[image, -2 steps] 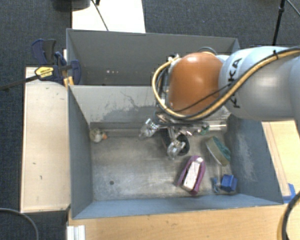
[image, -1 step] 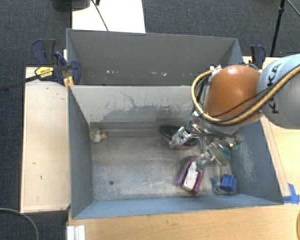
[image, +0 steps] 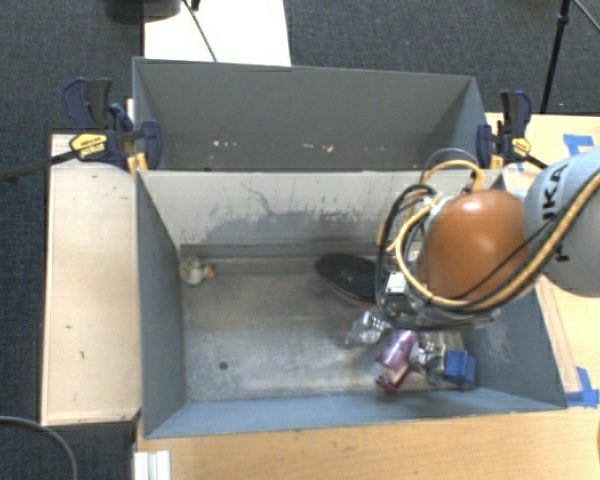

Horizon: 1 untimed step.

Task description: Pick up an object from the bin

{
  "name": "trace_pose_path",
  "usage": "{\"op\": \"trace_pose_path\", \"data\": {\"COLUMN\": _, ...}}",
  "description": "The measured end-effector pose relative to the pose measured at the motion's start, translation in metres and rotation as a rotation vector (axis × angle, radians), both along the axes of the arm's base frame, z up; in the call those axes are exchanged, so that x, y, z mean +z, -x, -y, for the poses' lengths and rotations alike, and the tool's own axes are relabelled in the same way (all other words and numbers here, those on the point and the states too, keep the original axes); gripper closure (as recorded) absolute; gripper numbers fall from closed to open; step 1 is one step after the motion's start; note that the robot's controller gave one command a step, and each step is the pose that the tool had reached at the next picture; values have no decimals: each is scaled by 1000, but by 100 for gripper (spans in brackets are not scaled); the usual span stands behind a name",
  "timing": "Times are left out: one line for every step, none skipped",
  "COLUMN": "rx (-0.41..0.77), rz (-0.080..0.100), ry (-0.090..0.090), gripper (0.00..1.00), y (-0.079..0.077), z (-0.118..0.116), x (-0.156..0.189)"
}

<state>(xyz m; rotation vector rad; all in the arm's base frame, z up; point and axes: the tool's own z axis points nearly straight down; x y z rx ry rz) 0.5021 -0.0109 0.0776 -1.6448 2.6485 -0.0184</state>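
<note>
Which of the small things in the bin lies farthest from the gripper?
The small pale round thing at the view's left. It lies alone; the black oval, purple piece and blue piece crowd by the gripper.

Vantage: one camera above the grey metal bin (image: pixel 300 118), set somewhat to one side.
Facing: downward, onto the bin floor.
Framing: the whole bin in view, the arm (image: pixel 580 218) entering from the right.

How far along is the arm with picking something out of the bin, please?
Done: the gripper is down in the bin, at its near right corner. In hand: it hangs over a small heap, a purple piece, a blue block and a clear scrap. Left: nothing looks lifted, so grasp and lift remain.
</note>
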Motion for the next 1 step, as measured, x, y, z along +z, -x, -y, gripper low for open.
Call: {"op": "trace_pose_path", "data": {"rx": 279, "rz": -34, "ry": 17, "gripper": 0, "y": -25, "z": -24, "x": -1}}
